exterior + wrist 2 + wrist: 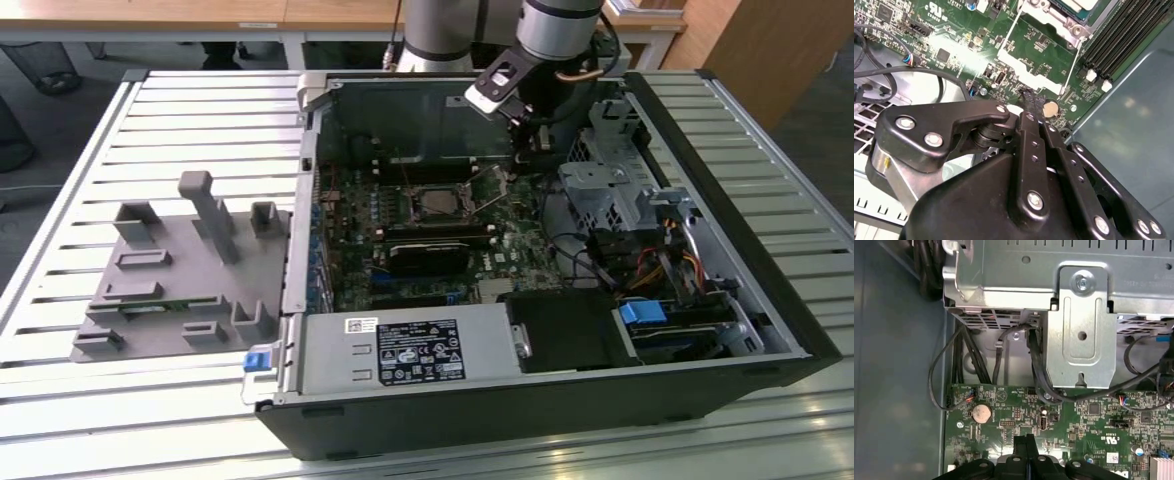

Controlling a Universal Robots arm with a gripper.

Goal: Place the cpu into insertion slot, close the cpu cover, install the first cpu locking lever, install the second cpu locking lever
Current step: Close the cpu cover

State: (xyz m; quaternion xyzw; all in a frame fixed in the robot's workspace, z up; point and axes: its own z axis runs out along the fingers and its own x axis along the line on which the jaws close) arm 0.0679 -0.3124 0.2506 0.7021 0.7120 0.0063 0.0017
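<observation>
- gripper [1031, 102] clenched, fingers pressed flat together with nothing between; the tips sit low over the motherboard [954, 45], which looks like a pose for pushing or hooking, not picking
- cpu [435, 203] sits in the insertion slot [408, 205], near the gripper and just ahead of its tips, not touching
- cpu cover [1054, 15] stands open beside the chip; it is not latched
- the open cover's frame stands off the board between gripper and socket; locking levers look unhooked
- coin cell [1051, 108] just beside the tips
- computer case [534, 410] lies open on the slatted worktop [160, 120]
</observation>
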